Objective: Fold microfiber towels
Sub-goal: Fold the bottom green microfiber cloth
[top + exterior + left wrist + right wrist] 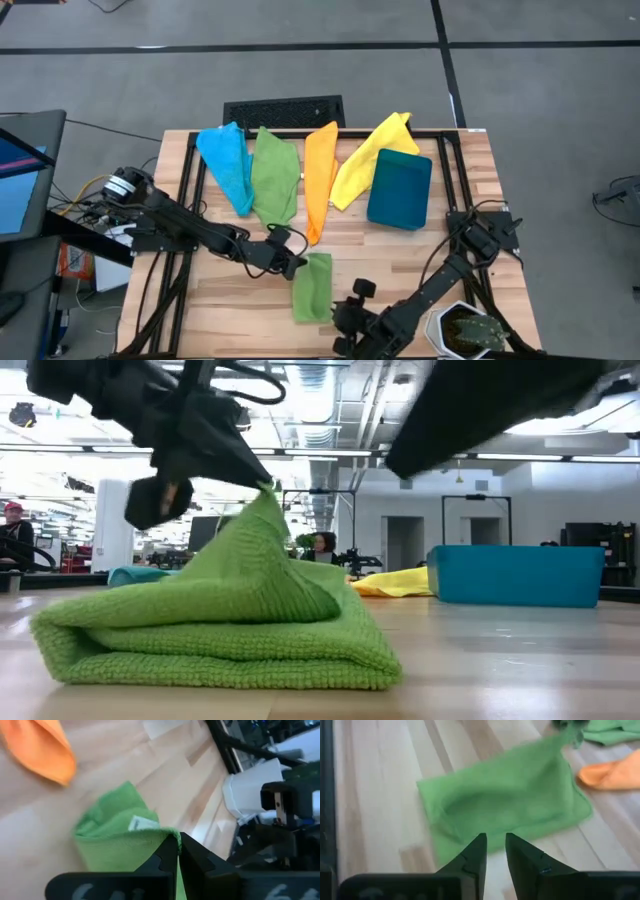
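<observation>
I have the left gripper point(298, 262) pinched together on one corner of the folded green towel point(312, 287), lifting that corner off the wooden table point(240, 305) while the rest of the cloth lies flat just below and beside the fingers; in the low view the fabric rises to a peak where the fingers meet it, with the folded layers stacked under it. From the left wrist camera I see the two dark fingers closed on the green edge, a small white tag showing in the folds just beyond them. My right gripper point(493, 851) hovers just beside the same towel on its near side, fingers slightly apart with a narrow gap and nothing between them. Farther out from the left gripper, toward the back of the table, the other towels lie spread in a row: a blue towel point(226, 160), a second green towel point(275, 180), an orange towel point(319, 175) whose tip reaches nearest my left fingers, and a yellow towel point(368, 155). The teal bin point(400, 189) sits touching the yellow one, well apart from both grippers.
</observation>
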Action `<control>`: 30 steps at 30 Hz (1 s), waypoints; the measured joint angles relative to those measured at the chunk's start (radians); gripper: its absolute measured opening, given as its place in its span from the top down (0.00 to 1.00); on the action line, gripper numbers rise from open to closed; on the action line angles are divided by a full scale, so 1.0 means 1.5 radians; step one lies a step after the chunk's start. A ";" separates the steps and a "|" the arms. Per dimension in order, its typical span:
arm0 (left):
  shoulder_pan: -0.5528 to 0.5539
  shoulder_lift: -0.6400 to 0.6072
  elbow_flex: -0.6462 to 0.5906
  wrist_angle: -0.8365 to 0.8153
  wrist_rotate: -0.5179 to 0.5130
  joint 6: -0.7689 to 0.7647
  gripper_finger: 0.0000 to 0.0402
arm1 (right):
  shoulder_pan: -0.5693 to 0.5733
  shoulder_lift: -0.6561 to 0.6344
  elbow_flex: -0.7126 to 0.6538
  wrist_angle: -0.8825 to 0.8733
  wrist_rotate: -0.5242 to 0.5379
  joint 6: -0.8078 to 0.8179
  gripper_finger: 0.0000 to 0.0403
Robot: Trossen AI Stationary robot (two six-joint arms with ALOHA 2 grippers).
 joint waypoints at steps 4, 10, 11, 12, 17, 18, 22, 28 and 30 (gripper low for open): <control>0.001 0.061 -0.001 0.098 0.043 -0.002 1.00 | -0.018 0.000 0.001 0.045 -0.015 -0.005 0.76; 0.011 0.088 0.019 0.131 0.051 -0.007 1.00 | -0.037 0.000 0.001 0.048 -0.046 0.079 0.74; 0.014 0.088 0.024 0.131 0.053 -0.001 1.00 | -0.037 0.000 0.001 0.050 -0.048 0.091 0.73; 0.017 0.088 0.030 0.130 0.054 0.007 1.00 | -0.036 0.000 0.001 0.050 -0.050 0.104 0.72; 0.028 0.088 0.050 0.124 0.059 0.030 1.00 | -0.036 0.000 0.000 0.039 -0.065 0.178 0.61; 0.030 0.088 0.053 0.122 0.059 0.030 1.00 | -0.039 0.000 0.000 0.037 -0.072 0.200 0.58; 0.033 0.088 0.060 0.101 0.059 0.046 1.00 | -0.050 0.000 -0.002 0.030 -0.099 0.289 0.47; 0.033 0.088 0.061 0.098 0.051 0.058 1.00 | -0.071 0.000 -0.004 0.028 -0.126 0.353 0.39; 0.033 0.088 0.061 0.098 0.048 0.063 1.00 | -0.076 0.000 -0.004 0.032 -0.140 0.374 0.39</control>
